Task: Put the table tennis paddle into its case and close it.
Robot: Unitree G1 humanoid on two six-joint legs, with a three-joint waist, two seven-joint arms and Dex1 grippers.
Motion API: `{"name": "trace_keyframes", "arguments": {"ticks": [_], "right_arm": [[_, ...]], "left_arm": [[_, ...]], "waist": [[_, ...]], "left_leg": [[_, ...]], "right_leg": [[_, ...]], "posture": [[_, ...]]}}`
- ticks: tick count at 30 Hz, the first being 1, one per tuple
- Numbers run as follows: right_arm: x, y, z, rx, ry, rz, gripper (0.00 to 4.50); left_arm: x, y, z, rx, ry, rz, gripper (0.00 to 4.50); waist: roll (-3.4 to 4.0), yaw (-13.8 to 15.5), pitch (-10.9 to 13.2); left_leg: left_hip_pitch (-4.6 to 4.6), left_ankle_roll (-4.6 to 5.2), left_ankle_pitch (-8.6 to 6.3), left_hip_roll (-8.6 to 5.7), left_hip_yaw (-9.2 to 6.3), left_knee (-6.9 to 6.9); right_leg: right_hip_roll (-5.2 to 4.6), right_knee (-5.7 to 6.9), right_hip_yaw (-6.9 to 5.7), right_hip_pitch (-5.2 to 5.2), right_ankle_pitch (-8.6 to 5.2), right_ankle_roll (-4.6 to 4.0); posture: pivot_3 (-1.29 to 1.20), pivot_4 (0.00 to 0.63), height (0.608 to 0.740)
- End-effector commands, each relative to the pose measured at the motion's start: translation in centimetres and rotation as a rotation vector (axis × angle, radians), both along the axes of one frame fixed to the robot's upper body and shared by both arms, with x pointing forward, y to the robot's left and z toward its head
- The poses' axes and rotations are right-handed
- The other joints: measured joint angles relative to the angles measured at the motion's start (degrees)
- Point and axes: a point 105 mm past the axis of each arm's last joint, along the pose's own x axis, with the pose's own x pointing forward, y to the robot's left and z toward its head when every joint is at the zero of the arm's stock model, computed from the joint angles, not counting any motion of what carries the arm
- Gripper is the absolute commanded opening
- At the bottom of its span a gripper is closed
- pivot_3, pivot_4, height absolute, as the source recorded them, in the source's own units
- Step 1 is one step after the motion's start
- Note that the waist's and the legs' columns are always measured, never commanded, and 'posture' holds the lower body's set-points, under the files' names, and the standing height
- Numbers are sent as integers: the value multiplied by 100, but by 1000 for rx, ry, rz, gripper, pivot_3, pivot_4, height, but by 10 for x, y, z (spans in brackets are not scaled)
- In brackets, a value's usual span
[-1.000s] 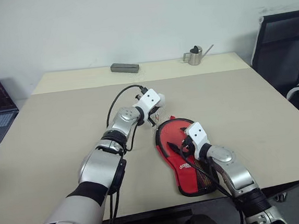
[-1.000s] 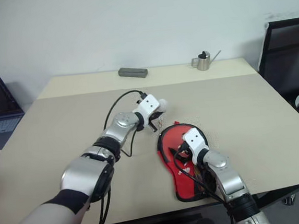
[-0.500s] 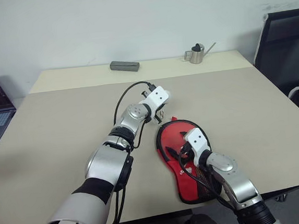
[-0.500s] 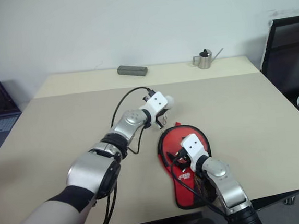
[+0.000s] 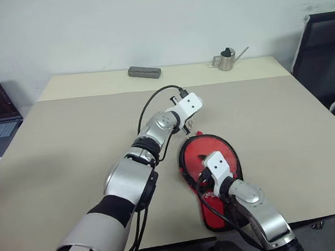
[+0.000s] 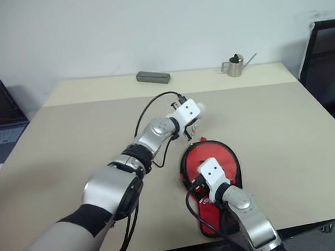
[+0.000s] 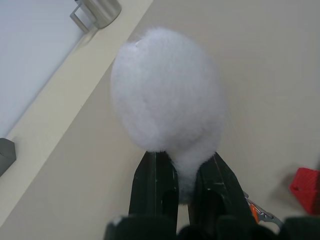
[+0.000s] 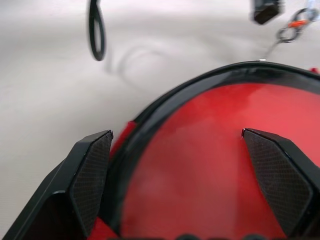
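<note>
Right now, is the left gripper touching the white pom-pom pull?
Touching. The left wrist view shows the left gripper with its two black fingers pinched on the base of the white pom-pom pull.

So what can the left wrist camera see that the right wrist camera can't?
Left wrist view: the fluffy white pom-pom pull pinched in the left gripper, with the little metal watering can far off. Right wrist view: the right gripper, fingers wide apart, over the case with its black zipper edge. Both views share the beige table.
</note>
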Motion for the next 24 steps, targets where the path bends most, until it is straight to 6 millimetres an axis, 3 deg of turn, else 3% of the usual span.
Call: {"name": "trace_keyframes", "arguments": {"ticks": [1,7,13,22,24], "right_arm": [[-27,-5,-64,-79,278,-3,4500],[-23,-3,-61,-64,267,-19,4500],[-15,-8,-59,-61,250,-59,4500],[-5,-14,-57,-60,234,-79,4500],[-3,-14,-57,-59,232,-79,4500]], "left_arm": [[-5,-21,9,31,-20,-74,4],[-21,-30,-28,134,66,-157,4],[-25,-32,-36,137,98,-172,4],[-23,-28,-29,106,115,-178,3008],[-21,-24,-26,100,114,-175,3008]], "waist": [[0,11,0],[6,3,-1],[10,4,-2],[15,2,-16],[18,-3,-19]], "left_leg": [[-1,0,0,0,0,0],[-2,3,-1,-5,2,1],[-2,3,-2,-3,0,8],[16,5,-2,-2,0,12],[22,5,-2,-3,1,13]], "right_leg": [[-1,0,0,0,0,0],[-1,0,1,0,-2,1],[0,4,0,1,-3,0],[-3,12,0,18,-2,0],[-3,13,0,23,-2,1]], "posture": [[0,150,740],[0,150,740],[0,150,740],[0,150,740],[0,150,740]]}}
